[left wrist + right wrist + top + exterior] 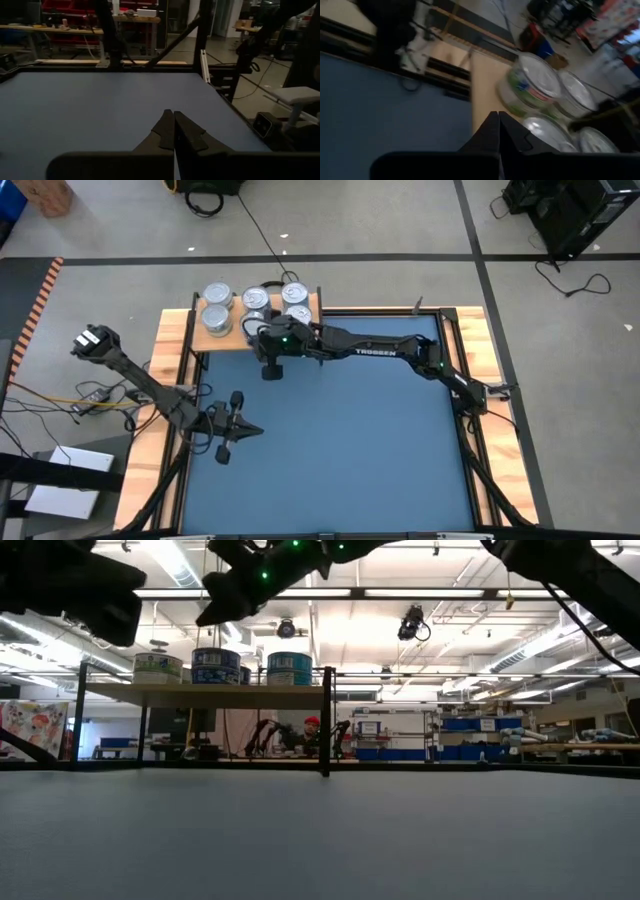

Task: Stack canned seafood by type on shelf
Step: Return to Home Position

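The light wooden shelf (232,340) stands at the table's far left on thin black legs (326,720). Several silver-lidded tins of canned seafood (218,292) sit on it. Some have bluish labels (290,668) and one has a greenish label (530,87). My right gripper (498,116) is shut on nothing and hovers over the shelf's near edge (485,85), beside the tins. In the high view it (262,332) reaches in from the right. My left gripper (256,430) waits shut over the table's near left (173,116), pointing level.
Blue tabletop (350,440) framed by wooden rails (478,330) with black posts. Beyond the far edge is a workshop with benches, and a person (312,730) sits far behind the shelf. Cables lie on the floor left of the table (100,395).
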